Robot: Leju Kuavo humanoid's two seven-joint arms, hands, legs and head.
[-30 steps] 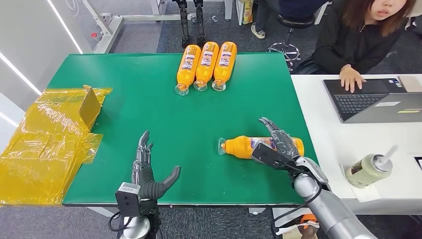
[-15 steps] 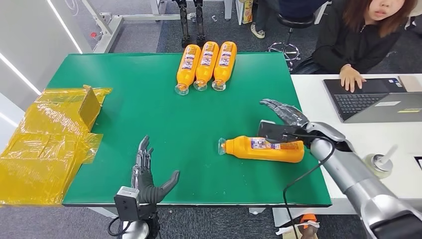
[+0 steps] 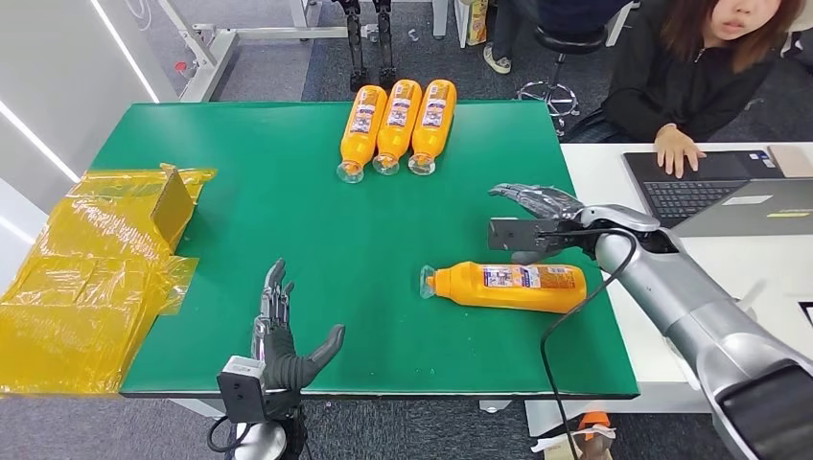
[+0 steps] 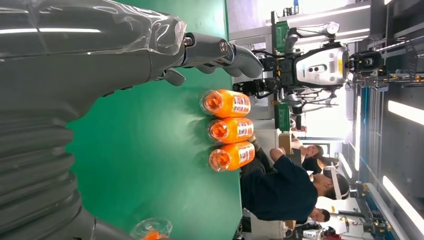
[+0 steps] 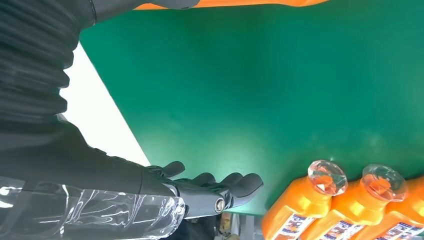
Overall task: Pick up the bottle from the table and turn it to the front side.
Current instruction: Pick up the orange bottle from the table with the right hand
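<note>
Four orange bottles: three side by side at twelve o'clock, one bottle lying alone at four. The right hand hovers above it, fingers spread, empty; the left hand at seven is likewise spread and empty.

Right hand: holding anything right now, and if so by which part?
Nothing is held. The right hand hovers open above the lying orange plastic bottle, apart from it. The left hand is open and empty too.
</note>
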